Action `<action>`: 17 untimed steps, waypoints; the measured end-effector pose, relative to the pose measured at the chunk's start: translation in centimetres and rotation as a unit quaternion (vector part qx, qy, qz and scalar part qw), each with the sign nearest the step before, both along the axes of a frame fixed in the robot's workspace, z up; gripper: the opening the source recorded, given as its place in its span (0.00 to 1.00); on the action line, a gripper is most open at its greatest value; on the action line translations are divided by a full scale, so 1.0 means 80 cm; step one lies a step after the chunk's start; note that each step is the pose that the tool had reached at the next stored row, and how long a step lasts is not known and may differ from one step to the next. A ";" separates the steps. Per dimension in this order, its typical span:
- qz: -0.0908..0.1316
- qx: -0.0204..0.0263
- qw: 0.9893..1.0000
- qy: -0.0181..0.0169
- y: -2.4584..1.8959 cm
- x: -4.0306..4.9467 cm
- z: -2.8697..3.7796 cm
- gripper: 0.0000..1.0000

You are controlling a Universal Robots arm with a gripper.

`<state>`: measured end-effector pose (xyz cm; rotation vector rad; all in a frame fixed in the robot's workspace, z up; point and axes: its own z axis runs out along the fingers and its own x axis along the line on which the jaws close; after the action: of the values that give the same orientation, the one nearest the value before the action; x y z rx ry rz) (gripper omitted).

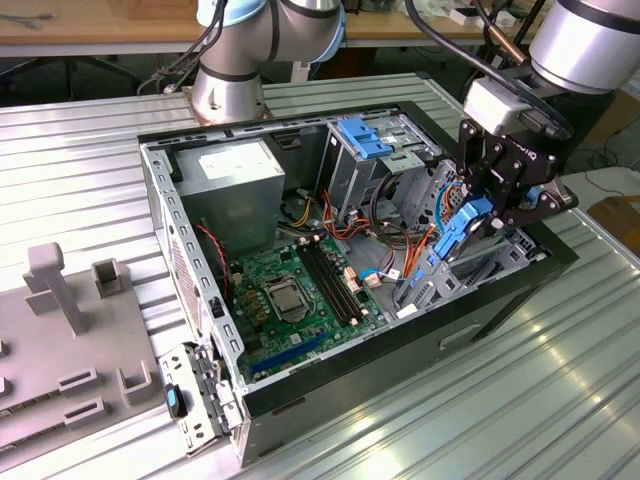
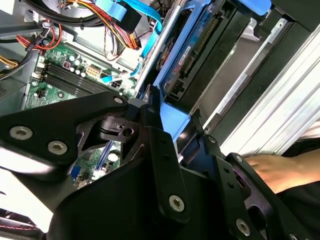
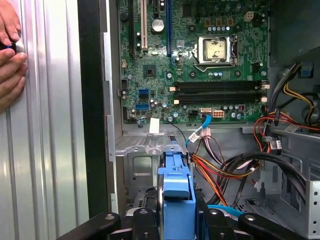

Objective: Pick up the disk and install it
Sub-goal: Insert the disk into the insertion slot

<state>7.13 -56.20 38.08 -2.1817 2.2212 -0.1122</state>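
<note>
End effector [image 1: 480, 220] tight around the disk [image 1: 460, 236] inside the computer case [image 1: 440, 335].

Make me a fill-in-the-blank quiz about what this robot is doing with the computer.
The fingers clamp the disk by its ____ plastic rail.
The circuit board inside the open case is ____.
The disk sits at the case's end on the exterior view's ____.
Missing words: blue; green; right.

Computer case [image 1: 400, 345], grey fixture [image 1: 50, 375] on ribbed table [image 1: 500, 410]
</note>
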 end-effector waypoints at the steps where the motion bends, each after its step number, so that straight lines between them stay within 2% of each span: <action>1: 0.000 0.000 1.000 0.000 0.0000 0.000 0.0000 0.37; 4: 0.000 0.000 1.000 0.000 -0.0001 0.000 -0.0002 0.38; 5: 0.000 0.000 1.000 0.000 0.0000 0.000 -0.0002 0.44; 17: 0.000 0.000 1.000 0.000 0.0000 0.004 -0.0008 0.44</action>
<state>7.41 -56.20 38.01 -2.1814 2.2210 -0.1125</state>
